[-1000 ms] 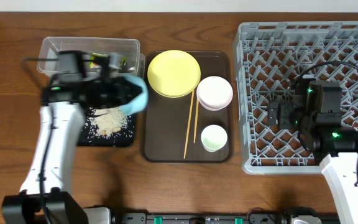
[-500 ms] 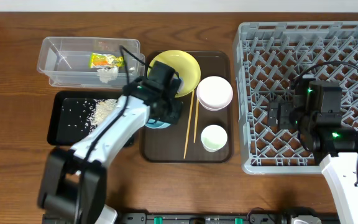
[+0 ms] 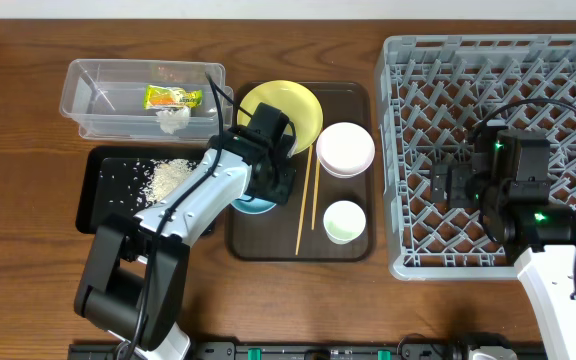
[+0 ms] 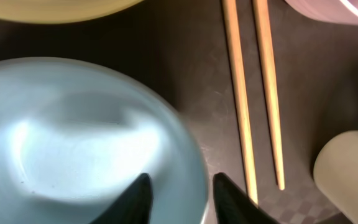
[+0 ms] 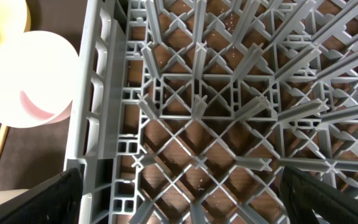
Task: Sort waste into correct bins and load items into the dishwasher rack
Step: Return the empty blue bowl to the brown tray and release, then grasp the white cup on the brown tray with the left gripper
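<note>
My left gripper (image 3: 266, 190) (image 4: 179, 199) is opening on the rim of the light-blue bowl (image 3: 253, 206) (image 4: 73, 137), one finger inside and one outside, low over the dark-brown tray (image 3: 353, 95). The yellow plate (image 3: 286, 112), white bowl (image 3: 345, 148), small white cup (image 3: 344, 221) and chopsticks (image 3: 306, 200) (image 4: 247, 93) lie on that tray. The wrapper (image 3: 171, 98) and tissue (image 3: 173, 118) sit in the clear tub (image 3: 98, 110). Rice (image 3: 168, 178) lies in the black tray (image 3: 98, 205). My right gripper (image 3: 446, 185) (image 5: 188, 193) is open and empty over the left side of the grey rack (image 3: 568, 60) (image 5: 216, 106).
The rack fills the right side of the table and holds no dishes. The tub and black tray stand left of the dark-brown tray. The white bowl (image 5: 30, 78) shows just left of the rack wall in the right wrist view.
My left arm swung right from above the black tray to the dark-brown tray, carrying the light-blue bowl, and lowered it beside the chopsticks. The right arm has not moved.
</note>
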`<state>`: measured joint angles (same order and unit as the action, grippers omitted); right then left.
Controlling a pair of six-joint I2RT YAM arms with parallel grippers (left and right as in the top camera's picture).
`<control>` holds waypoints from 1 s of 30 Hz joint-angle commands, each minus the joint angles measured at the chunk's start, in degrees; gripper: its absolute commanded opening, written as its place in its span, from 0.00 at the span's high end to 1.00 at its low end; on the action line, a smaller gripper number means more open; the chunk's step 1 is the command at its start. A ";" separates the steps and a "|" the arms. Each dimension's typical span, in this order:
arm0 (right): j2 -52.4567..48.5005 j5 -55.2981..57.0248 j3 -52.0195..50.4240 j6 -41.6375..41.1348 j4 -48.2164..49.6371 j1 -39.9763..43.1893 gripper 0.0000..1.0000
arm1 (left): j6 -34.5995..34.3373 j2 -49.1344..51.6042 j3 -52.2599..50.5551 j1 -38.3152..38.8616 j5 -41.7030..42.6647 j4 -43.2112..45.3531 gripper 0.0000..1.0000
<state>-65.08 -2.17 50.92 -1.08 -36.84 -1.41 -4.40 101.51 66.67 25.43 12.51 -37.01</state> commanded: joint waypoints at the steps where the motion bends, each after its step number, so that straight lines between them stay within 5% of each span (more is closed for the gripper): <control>1: 0.68 -0.44 1.25 -0.57 -0.07 0.70 0.01 | 0.96 -0.68 1.01 0.26 -0.76 -0.02 0.53; 14: 0.68 -0.44 1.25 -0.57 -0.07 0.70 0.01 | 1.77 -13.09 4.28 1.09 7.17 -2.38 0.43; 30: 0.68 -0.44 1.25 -0.57 -0.11 0.70 0.01 | 1.75 -5.60 2.21 12.26 8.44 -4.07 0.43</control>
<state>-65.08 -2.17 50.92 -1.08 -36.84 -1.41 -3.09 93.67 69.78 37.26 20.67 -40.77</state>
